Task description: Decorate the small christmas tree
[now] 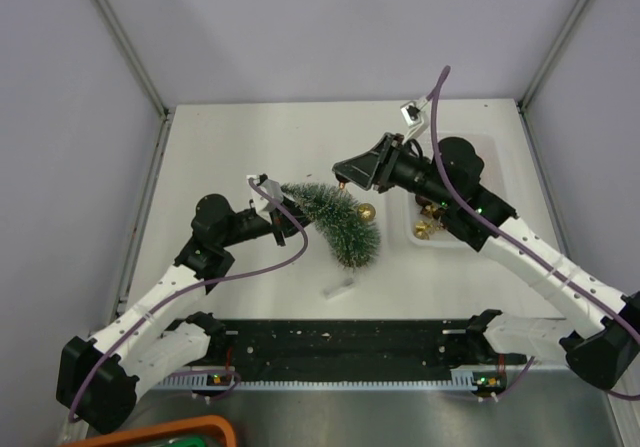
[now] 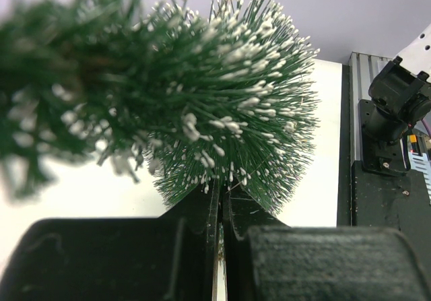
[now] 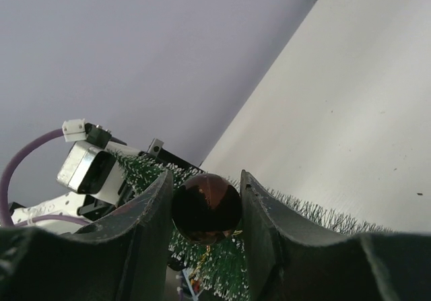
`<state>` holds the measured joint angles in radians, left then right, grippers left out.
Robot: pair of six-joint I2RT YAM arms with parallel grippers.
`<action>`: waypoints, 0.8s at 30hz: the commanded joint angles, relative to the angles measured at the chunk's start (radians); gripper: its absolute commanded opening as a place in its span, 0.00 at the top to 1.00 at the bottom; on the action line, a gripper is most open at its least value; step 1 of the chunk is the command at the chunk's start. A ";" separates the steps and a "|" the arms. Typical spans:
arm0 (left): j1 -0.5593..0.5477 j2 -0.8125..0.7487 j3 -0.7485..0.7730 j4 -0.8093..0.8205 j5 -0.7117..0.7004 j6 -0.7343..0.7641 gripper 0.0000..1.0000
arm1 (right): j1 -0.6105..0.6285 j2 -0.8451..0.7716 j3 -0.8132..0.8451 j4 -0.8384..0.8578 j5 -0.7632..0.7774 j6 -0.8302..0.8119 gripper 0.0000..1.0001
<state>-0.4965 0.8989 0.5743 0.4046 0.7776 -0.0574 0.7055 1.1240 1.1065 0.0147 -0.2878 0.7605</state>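
Left pincer [image 1: 268, 193] is clamped shut on what appears to be the side of the small christmas tree [image 1: 338, 223], a slim cone of dark green bottle-brush bristles with whitish tips. It probably does this to steady the tree while the other arm works. Across from it, the right pincer [image 3: 205, 183] grips a glossy dark brown round bauble [image 3: 206, 210] between its fingers, poised just above the tree's upper side, likely to hang it there. The tree leans from the left pincer down toward the middle of the white bench [image 1: 230, 147], wide end lowest, its base hidden among the bristles. One shiny gold round bauble [image 1: 367, 211] hangs at its right flank. Beyond, a shallow white tray [image 1: 487, 145] holds more baubles.
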 commanded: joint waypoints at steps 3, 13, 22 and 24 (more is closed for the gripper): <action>0.001 0.000 0.036 -0.018 0.028 -0.010 1.00 | 0.014 0.017 0.033 0.021 0.042 -0.042 0.86; -0.001 0.006 0.048 -0.024 0.031 -0.013 1.00 | 0.014 0.040 -0.011 0.028 0.136 -0.112 0.89; 0.001 0.014 0.055 -0.020 0.035 -0.013 1.00 | 0.014 0.071 -0.042 0.082 0.136 -0.115 0.91; 0.001 0.015 0.053 -0.018 0.034 -0.010 1.00 | 0.014 0.086 -0.046 0.099 0.122 -0.107 0.92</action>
<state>-0.4965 0.9085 0.5945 0.3882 0.7929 -0.0578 0.7055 1.1877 1.0599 0.0269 -0.1581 0.6636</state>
